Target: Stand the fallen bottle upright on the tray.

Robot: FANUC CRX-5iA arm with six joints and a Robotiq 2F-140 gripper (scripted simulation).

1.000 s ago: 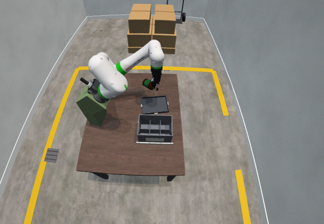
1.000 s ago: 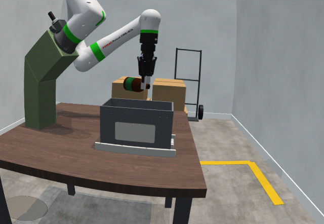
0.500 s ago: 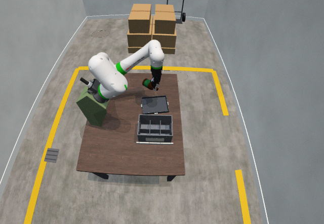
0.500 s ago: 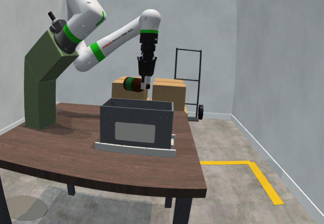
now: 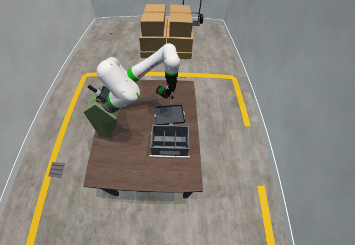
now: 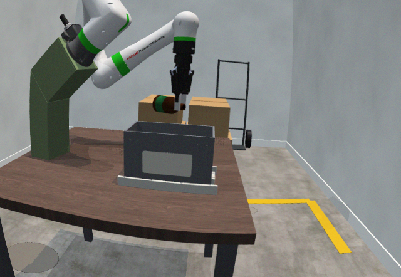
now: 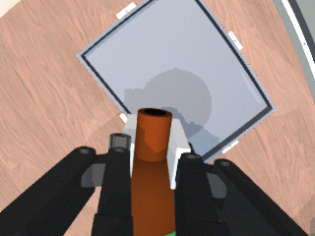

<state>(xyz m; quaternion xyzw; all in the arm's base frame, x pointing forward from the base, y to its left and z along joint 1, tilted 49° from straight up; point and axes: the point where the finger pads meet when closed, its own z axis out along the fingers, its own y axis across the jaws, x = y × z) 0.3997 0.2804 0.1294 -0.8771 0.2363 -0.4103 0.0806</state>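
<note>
The brown bottle (image 5: 161, 91) (image 6: 165, 104) (image 7: 153, 187) with a green band is held in the air by its neck, lying nearly level. Its mouth points right in the exterior view. My gripper (image 5: 170, 95) (image 6: 180, 103) (image 7: 152, 132) points down and is shut on the bottle's neck. The dark shallow tray (image 5: 170, 114) (image 7: 148, 59) lies flat on the table, below and in front of the bottle in the top view; the crate hides it in the exterior view. The dark grey crate (image 5: 170, 148) (image 6: 168, 144) stands level on the table beside the tray.
The crate has inner dividers and high walls. A pale rail (image 5: 170, 156) (image 6: 168, 185) runs along its front on the wooden table (image 5: 137, 173) (image 6: 97, 196). Small pale clips sit around the tray. Cardboard boxes (image 5: 153, 24) (image 6: 209, 110) and a hand truck stand beyond the table.
</note>
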